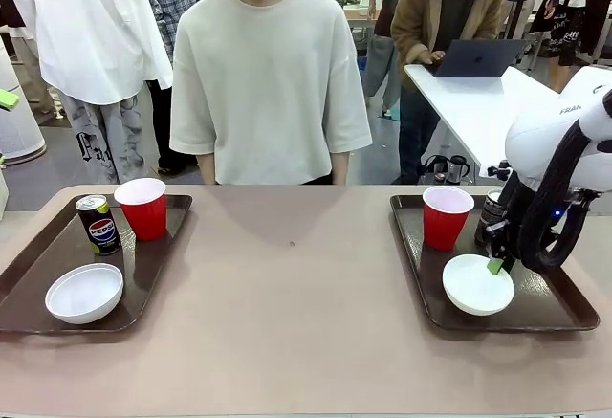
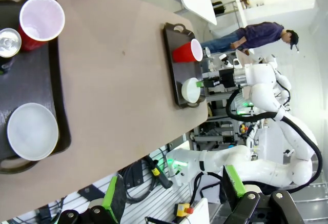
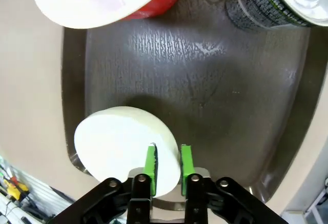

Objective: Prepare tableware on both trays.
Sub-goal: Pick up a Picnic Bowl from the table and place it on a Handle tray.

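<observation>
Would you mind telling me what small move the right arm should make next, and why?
Probably open a little wider and lift straight up. The right end effector has its pads astride the rim of the white bowl, which already sits on the right tray near the red cup and can, so that tray looks complete.
</observation>
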